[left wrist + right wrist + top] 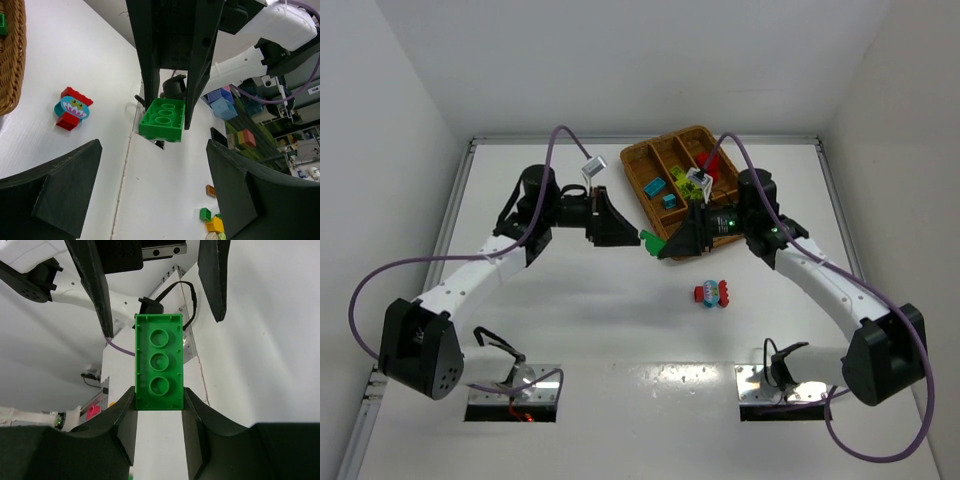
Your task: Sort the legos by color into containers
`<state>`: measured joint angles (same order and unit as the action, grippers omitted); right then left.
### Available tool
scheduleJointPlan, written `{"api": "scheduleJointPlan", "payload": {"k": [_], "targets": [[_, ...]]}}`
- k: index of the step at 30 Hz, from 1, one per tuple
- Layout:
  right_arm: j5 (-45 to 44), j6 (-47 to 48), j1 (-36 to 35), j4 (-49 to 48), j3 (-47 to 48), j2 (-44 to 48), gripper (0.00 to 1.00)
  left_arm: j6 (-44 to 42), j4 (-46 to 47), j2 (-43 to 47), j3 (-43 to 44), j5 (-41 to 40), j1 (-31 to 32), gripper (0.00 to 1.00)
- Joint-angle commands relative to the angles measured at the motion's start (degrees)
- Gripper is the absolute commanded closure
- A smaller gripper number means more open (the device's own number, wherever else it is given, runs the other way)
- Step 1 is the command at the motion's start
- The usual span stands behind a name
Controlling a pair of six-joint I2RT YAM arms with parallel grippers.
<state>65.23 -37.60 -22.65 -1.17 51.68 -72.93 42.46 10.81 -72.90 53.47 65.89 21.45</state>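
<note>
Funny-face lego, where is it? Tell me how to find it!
Find the brown wicker tray at the far side of the white table. Come nearer, past the green brick pinched in the right hand, to a small clump lying alone. It alone has a toothy cartoon face, on a blue disc between red bricks.

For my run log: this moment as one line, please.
right gripper: shut on green brick | left gripper: open, facing it | phase: likely handover
</note>
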Motion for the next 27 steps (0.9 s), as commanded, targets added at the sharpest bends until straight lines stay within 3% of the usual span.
{"api": "scheduleJointPlan", "payload": {"k": [1,8,11,13,21,22,23,25,27], "targets": [[1.9,1.1,-0.9,-1.7,2.7,0.5,0.86,-0.3,2.2,-0.9,3.0,1.3,0.7,0.09],[1.4,1.1,-2.7,-1.7,2.7,-0.6,0.86,0.3,3.3,-2.8,4.1,1.3,2.4,0.25],[1.4,1.1,-2.7,-1.7,2.7,-1.2,0.86,0.3,3.3,-2.8,4.1,1.3,2.4,0.36],[1.4,1.1,-2.7,-1.7,2.7,-1.2,0.86,0.3,3.3,-2.8,4.1,1.8,2.4,0.53],[0.9,0.6,-2.7,-1.7,2.7,-1.2,0.86,-0.2,2.1,-3.3,4.1,1.2,2.4,0.88],[0.9,0.6,-2.7,-1.7,2.7,-1.2,0.78,-0.7,1.4,-3.3,4.6,1.2,2.4,0.98],[0.3,0.6,-2.7,-1.7,2.7,-1.2,0.74,-0.7,0.8,-3.3,4.6,0.6,2.4,1.00],[-0.4,0.1,-2.7,-1.7,2.7,-1.2,0.66,-0.7,0.8,-3.3,4.6,-0.1,2.4,1.00],[-0.4,-0.5,-2.7,-2.3,2.7,-1.2,0.64,-0.7,0.8,-3.3,4.6,-1.4,2.4,1.00]]}}
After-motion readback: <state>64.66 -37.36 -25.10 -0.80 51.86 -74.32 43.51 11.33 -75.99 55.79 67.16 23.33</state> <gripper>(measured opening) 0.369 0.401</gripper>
